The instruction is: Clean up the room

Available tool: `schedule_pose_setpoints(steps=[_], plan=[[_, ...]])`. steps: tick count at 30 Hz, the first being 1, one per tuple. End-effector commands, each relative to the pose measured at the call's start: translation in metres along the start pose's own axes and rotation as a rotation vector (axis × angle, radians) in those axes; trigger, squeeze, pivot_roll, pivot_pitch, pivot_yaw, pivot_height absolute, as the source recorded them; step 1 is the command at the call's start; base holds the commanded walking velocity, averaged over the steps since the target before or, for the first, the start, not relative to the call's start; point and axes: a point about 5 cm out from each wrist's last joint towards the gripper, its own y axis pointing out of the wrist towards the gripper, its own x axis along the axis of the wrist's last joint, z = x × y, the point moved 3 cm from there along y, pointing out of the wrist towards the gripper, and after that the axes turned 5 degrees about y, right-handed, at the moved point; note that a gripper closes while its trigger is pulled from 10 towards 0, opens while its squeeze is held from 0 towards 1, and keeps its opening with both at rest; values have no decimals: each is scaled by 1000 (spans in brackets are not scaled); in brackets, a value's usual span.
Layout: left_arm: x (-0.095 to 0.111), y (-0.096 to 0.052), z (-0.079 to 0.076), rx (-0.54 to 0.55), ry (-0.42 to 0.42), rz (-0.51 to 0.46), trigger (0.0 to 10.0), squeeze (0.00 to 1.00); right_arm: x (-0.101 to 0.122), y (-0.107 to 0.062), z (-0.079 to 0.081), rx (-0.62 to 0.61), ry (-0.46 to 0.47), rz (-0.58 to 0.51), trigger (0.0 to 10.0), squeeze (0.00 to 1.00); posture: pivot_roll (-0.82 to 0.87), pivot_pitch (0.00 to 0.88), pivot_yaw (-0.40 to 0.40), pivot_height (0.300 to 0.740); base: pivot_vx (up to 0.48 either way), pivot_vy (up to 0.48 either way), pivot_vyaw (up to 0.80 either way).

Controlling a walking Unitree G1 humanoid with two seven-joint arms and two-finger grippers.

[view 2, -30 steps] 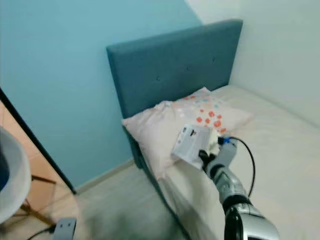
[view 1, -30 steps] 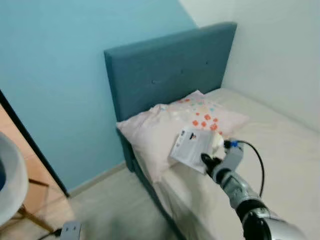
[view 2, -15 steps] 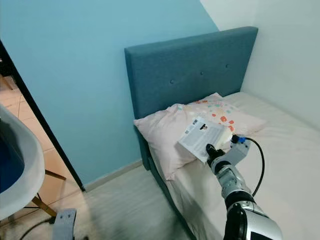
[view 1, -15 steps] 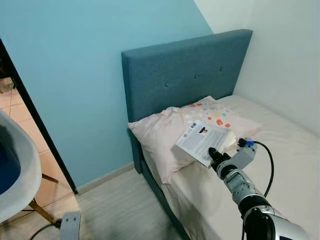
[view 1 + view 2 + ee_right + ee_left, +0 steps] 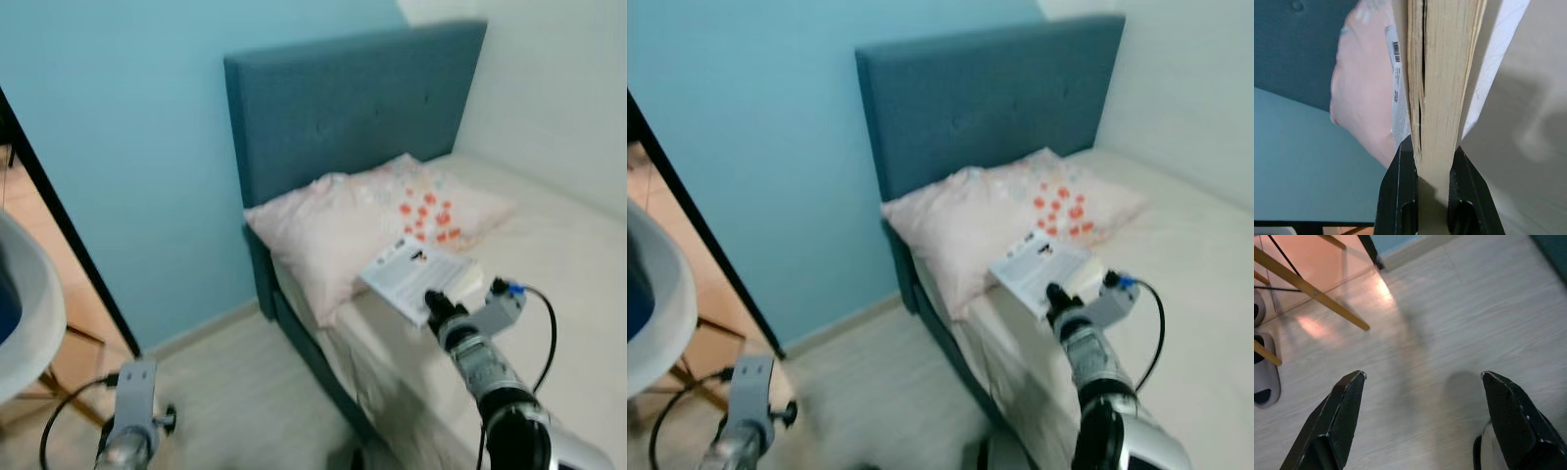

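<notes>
The bed (image 5: pixel 549 255) stands on the right with its headboard (image 5: pixel 343 98) against the far wall, and the pillow (image 5: pixel 372 220) lies on the mattress just before the headboard. The book (image 5: pixel 416 279) is held above the bed just in front of the pillow, with the right tool (image 5: pixel 439 305) at its near edge. Left of the bed is the floor (image 5: pixel 255 401); the left tool (image 5: pixel 1420 416) hangs over it, near a chair (image 5: pixel 24 304) at the far left.

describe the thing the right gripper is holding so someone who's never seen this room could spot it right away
Start at the bed with the teal padded headboard and go to the pink pillow below it. Just in front of the pillow, over the cream mattress, the right gripper is clamped on a paperback book. Its white printed cover and yellowed page edges set it apart from the soft bedding around it.
</notes>
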Motion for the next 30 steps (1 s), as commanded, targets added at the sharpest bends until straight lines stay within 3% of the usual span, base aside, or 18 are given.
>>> schedule_pose_setpoints(steps=[1,9,15,21,24,29,30], plan=[[-5,-1,5,11,16,6,10000,0,5,2,8,41,18,-17,10000,0,-59,0,14,585,0,0,0],[-42,-13,16,11,72,69,10000,0,12,4,12,47,27,-36,10000,0,-36,46,36,550,0,0,0],[-55,-19,23,8,104,86,10000,0,13,3,10,46,45,-44,10000,0,-16,86,49,535,0,0,0],[-73,-28,36,18,141,108,10000,0,3,3,7,30,66,26,10000,0,9,155,62,525,0,0,0],[-79,-32,41,24,149,114,10000,0,0,4,8,8,-20,97,10000,0,17,181,60,525,0,0,0],[-82,-33,42,23,155,121,10000,0,7,6,10,5,-47,107,10000,0,14,182,59,525,0,0,0],[-84,-34,41,18,159,127,10000,0,7,6,10,-1,-105,131,10000,0,9,176,56,525,0,0,0]])
